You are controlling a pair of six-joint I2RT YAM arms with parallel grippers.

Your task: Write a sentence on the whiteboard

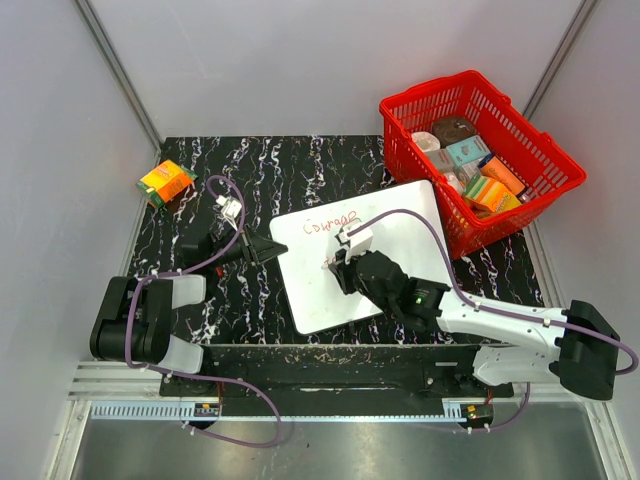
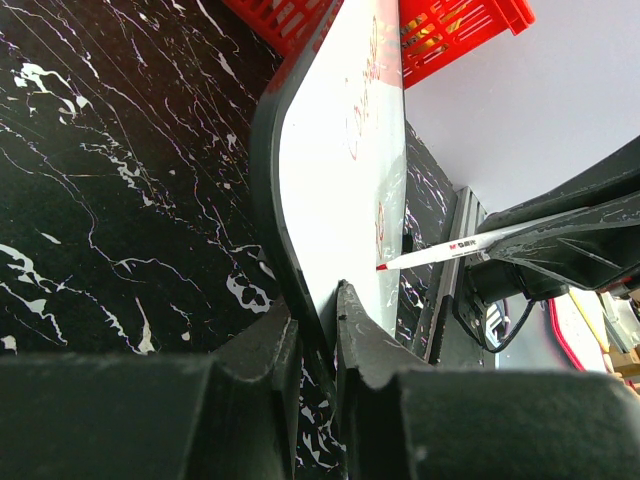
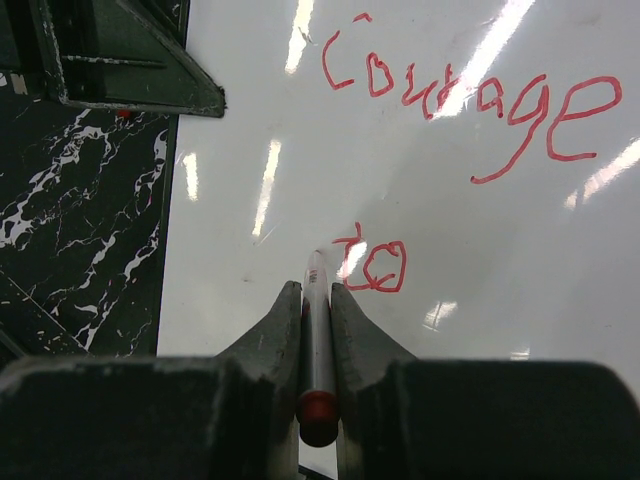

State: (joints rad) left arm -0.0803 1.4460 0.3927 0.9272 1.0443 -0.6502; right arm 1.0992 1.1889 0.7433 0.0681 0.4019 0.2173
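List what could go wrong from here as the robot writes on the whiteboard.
1. The left gripper pinches only the whiteboard's thin edge; marker pressure might pivot the board and skew the letters.
2. The right gripper holds the marker tip close beside "to"; its fingers could smear that word.
3. The board's far corner lies near the red basket, so a slide could bump it.

whiteboard (image 1: 310, 290): white, rounded corners, thin black edge; held up at a tilt over the black marbled counter (image 1: 250, 170), skewed to its edges.
sentence (image 3: 440, 100): red handwriting, two lines, "Courage" above "to".
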